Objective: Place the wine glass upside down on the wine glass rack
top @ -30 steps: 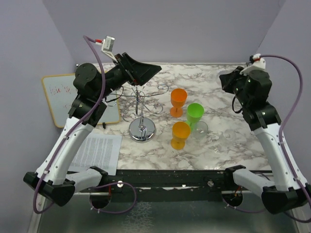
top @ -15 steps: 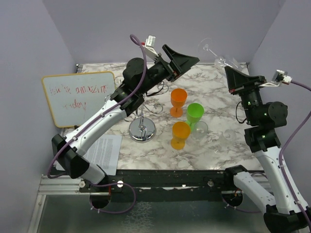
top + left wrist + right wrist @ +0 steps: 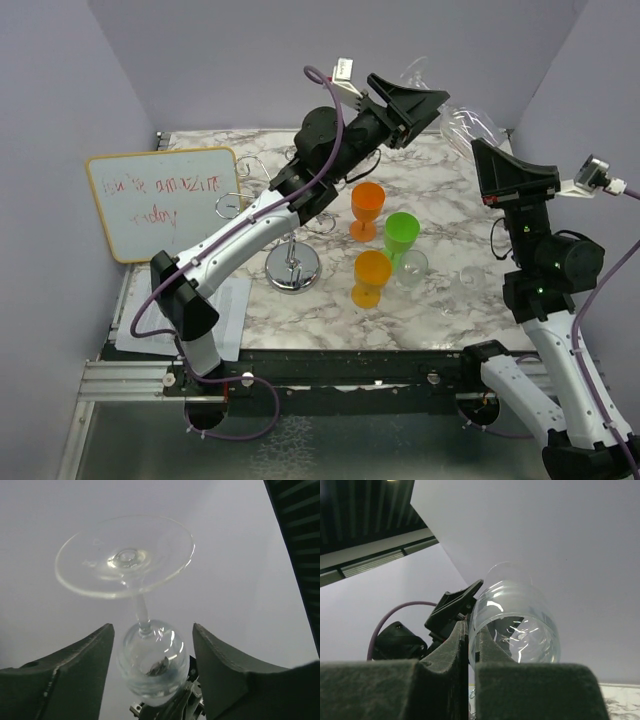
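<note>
A clear wine glass [image 3: 466,124] is held high in the air at the back right, tilted, with its foot [image 3: 417,72] pointing up and left. My right gripper [image 3: 482,150] is shut on the rim of its bowl [image 3: 517,625], one finger inside and one outside. My left gripper [image 3: 424,100] is open and reaches across to the glass. In the left wrist view the bowl [image 3: 152,660] sits between its spread fingers [image 3: 95,650] without touching, stem and foot [image 3: 125,555] above. The chrome wine glass rack [image 3: 292,268] stands on the table at centre left, partly behind the left arm.
Two orange goblets [image 3: 367,208] [image 3: 371,276] and a green goblet [image 3: 401,236] stand right of the rack, with a clear glass [image 3: 413,265] beside them. A whiteboard [image 3: 165,200] leans at the left and a printed sheet [image 3: 195,315] lies at the front left.
The left arm swung from above the rack up and to the right, bringing its open gripper around the glass. The right arm lifted the glass and held it up.
</note>
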Available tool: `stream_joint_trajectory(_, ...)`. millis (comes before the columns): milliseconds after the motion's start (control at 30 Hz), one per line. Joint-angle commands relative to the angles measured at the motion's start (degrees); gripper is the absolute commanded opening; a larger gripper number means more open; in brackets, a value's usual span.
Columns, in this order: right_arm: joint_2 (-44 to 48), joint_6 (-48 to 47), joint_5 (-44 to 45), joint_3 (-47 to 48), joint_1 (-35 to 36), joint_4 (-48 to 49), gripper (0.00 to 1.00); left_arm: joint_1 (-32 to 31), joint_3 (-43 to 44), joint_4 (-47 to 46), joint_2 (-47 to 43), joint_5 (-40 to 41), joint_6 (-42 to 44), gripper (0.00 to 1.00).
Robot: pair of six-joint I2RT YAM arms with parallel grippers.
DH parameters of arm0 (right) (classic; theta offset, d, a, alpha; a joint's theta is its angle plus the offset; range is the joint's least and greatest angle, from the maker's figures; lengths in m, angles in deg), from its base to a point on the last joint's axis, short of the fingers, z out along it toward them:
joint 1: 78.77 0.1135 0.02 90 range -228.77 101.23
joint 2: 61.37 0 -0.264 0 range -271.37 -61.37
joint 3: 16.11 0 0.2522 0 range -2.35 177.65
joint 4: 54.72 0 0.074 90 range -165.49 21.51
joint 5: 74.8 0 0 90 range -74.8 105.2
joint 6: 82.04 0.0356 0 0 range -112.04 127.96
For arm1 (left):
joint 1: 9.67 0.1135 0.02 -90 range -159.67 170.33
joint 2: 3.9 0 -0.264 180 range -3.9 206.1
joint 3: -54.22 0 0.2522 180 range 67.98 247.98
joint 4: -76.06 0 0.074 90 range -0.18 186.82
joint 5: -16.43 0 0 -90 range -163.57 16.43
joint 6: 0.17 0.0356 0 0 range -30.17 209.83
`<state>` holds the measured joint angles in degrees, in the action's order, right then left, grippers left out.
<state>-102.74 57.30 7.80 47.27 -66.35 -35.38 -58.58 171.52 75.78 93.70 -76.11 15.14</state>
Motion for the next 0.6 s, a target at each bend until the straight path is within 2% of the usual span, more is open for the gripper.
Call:
stream_joint_trajectory(0,-1.0,4.8,-3.1,-1.2,0.1,7.3,0.01,-0.4,6.5,-0.2,4.4,0.3,-2.4,0.58)
stream_joint_trajectory(200,-1.7,7.0,-3.8,-2.6,0.1,8.8,0.01,-0.7,5.6,-1.3,4.4,1.7,-1.0,0.34)
stream_joint_trajectory(300,-1.8,7.5,-4.4,-2.8,0.1,8.2,0.01,-0.7,2.4,-3.5,2.9,2.1,-0.1,0.11)
stream_joint_trajectory(367,-1.5,7.5,-4.5,-2.9,0.2,7.1,0.01,-0.7,0.7,-5.3,1.9,2.2,0.6,0.00)
stream_joint_trajectory(467,-1.1,7.0,-4.8,-1.9,0.2,3.5,0.02,-0.7,-0.3,-6.2,0.4,3.7,3.4,0.00)
stream_joint_trajectory(500,-1.0,6.4,-5.0,-1.0,0.2,1.5,0.14,-0.7,-0.7,-6.4,-0.3,3.8,4.9,0.00)
stream_joint_trajectory(533,-0.7,5.8,-5.1,0.0,0.2,-1.3,0.37,-0.7,-1.0,-6.6,-1.0,4.0,6.5,0.00)
stream_joint_trajectory(567,-0.5,4.8,-5.1,1.0,0.2,-3.7,0.55,-0.7,-1.5,-6.7,-1.9,4.2,9.1,0.00)
